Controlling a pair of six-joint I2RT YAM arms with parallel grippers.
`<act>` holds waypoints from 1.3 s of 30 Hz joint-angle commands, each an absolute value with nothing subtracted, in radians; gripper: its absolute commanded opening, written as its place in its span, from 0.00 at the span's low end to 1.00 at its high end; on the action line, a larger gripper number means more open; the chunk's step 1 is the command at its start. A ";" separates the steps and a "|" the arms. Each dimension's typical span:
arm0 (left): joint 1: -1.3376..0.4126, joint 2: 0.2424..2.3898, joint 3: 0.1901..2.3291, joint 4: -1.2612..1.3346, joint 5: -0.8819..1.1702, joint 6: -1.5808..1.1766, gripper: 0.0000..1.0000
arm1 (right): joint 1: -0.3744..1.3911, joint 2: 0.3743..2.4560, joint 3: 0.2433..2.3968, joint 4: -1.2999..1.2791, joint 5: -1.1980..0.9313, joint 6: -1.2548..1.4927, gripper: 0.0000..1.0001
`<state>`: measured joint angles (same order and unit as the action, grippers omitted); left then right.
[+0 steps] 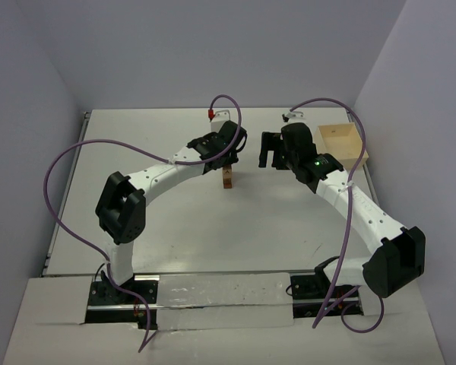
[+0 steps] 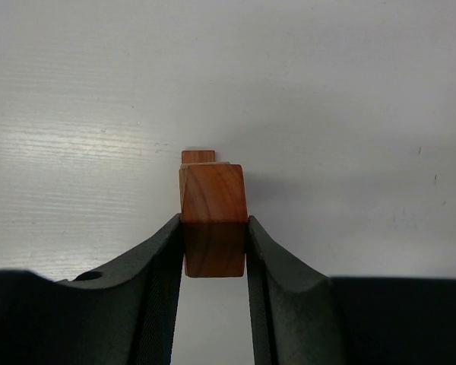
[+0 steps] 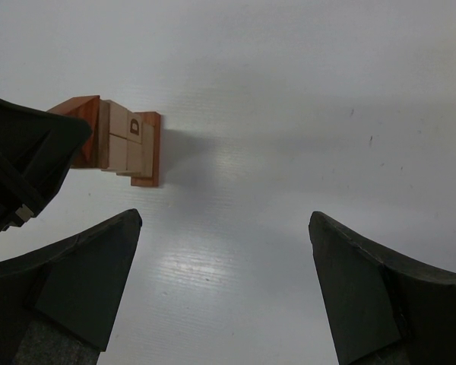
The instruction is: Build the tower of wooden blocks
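Capping the narrow tan wood block tower, looks like.
Left gripper pinches a reddish-brown wooden cube, probably to seat it square; right gripper gapes empty.

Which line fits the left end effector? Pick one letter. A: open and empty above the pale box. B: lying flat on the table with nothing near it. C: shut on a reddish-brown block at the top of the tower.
C: in the left wrist view the left end effector clamps the sides of the reddish-brown block, right over the wood block tower.
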<state>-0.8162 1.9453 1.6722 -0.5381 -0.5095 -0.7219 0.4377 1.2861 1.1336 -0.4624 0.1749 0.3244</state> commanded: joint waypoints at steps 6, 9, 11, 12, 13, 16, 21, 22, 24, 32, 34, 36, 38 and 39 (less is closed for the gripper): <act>-0.821 1.951 1.689 -0.531 -0.520 -0.718 0.30 | 0.430 1.293 1.198 -0.468 0.181 0.328 0.99; -0.821 1.950 1.687 -0.530 -0.518 -0.718 0.33 | 0.430 1.295 1.199 -0.469 0.181 0.328 0.99; -0.821 1.950 1.686 -0.529 -0.515 -0.718 0.37 | 0.430 1.295 1.203 -0.469 0.181 0.328 0.99; -0.821 1.951 1.688 -0.530 -0.514 -0.718 0.37 | 0.430 1.296 1.204 -0.469 0.181 0.328 0.99; -0.821 1.951 1.689 -0.531 -0.514 -0.719 0.38 | 0.430 1.296 1.204 -0.469 0.181 0.328 0.99; -0.821 1.951 1.689 -0.531 -0.514 -0.718 0.40 | 0.428 1.299 1.209 -0.469 0.177 0.330 0.99; -0.822 1.953 1.686 -0.530 -0.511 -0.719 0.41 | 0.429 1.300 1.211 -0.471 0.175 0.331 0.99; -0.822 1.954 1.686 -0.531 -0.511 -0.719 0.41 | 0.429 1.301 1.212 -0.472 0.174 0.331 0.99; -0.822 1.956 1.689 -0.533 -0.509 -0.719 0.42 | 0.430 1.302 1.214 -0.472 0.172 0.331 0.99; -0.821 1.960 1.687 -0.533 -0.512 -0.720 0.47 | 0.430 1.302 1.215 -0.473 0.170 0.330 0.99; -0.819 1.962 1.689 -0.534 -0.512 -0.719 0.47 | 0.429 1.302 1.216 -0.474 0.169 0.331 0.99; -0.819 1.962 1.689 -0.535 -0.512 -0.719 0.47 | 0.428 1.302 1.216 -0.473 0.166 0.331 0.99; -0.819 1.962 1.687 -0.534 -0.511 -0.719 0.48 | 0.430 1.302 1.217 -0.474 0.167 0.330 0.99; -0.819 1.962 1.686 -0.534 -0.509 -0.719 0.48 | 0.430 1.304 1.218 -0.474 0.167 0.330 0.99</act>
